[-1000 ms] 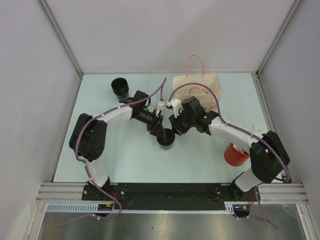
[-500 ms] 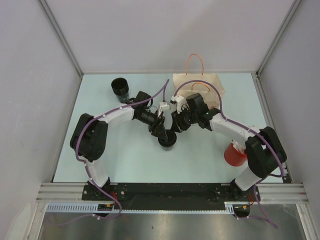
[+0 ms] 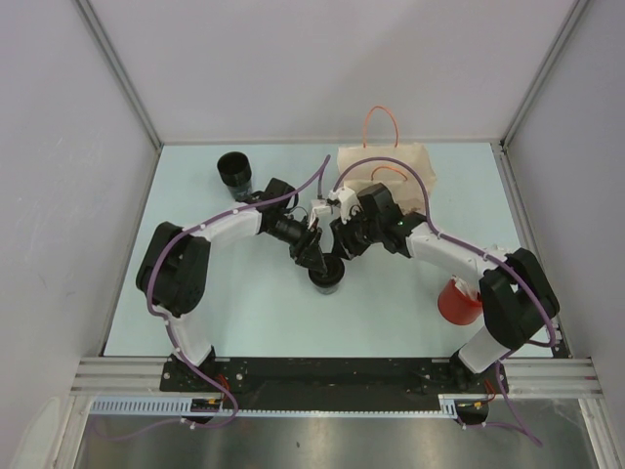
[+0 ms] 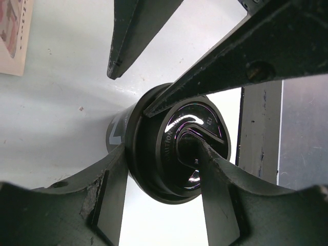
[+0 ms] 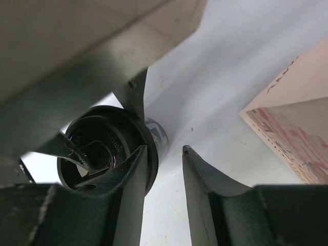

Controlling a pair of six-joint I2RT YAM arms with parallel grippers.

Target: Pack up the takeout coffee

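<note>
Pinching rim of black cup (image 4: 171,138): left jaws clamped; right jaws parted, one finger (image 5: 129,195) touching lid.

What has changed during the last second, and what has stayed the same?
The right arm shifted: its wrist went slightly toward the bag and its elbow drew inward, covering slightly more of the red cup. Nothing was visibly taken or let go. The right gripper and left gripper stayed at the lidded cup. The bag and the far cup did not move.
</note>
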